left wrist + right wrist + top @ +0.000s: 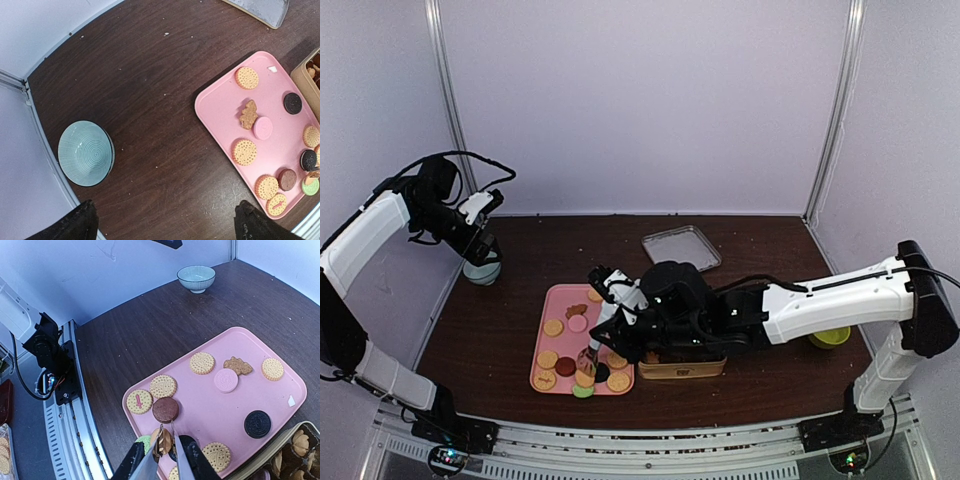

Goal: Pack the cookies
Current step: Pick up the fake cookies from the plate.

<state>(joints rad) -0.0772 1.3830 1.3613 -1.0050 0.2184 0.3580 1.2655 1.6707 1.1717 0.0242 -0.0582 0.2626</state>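
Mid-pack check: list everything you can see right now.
Cookies: about a dozen, mostly tan, some black, pink, brown, green; on tray
Tray: one, pink, table centre
Tin: one, gold, right of tray
Lid: one, silvery, behind tray
Teal bowl: one, far left
Yellow dish: one, right, partly hidden
Table: one, dark brown
Left claw: open, above teal bowl
Right claw: closed on tongs, tips at tan cookie, tray's near edge

Loose cookies (202, 363): small flat rounds, mostly tan, lying face up. Tan cookie (161, 441) on edge, btwn tips of tongs held in right fingers. Dk brown cookie (165, 409) just beyond tips. Green cookie (143, 439) beside left tip. Black cookie (257, 424), pink cookie (226, 380), animal-shaped cookie (238, 365) farther off to the right.
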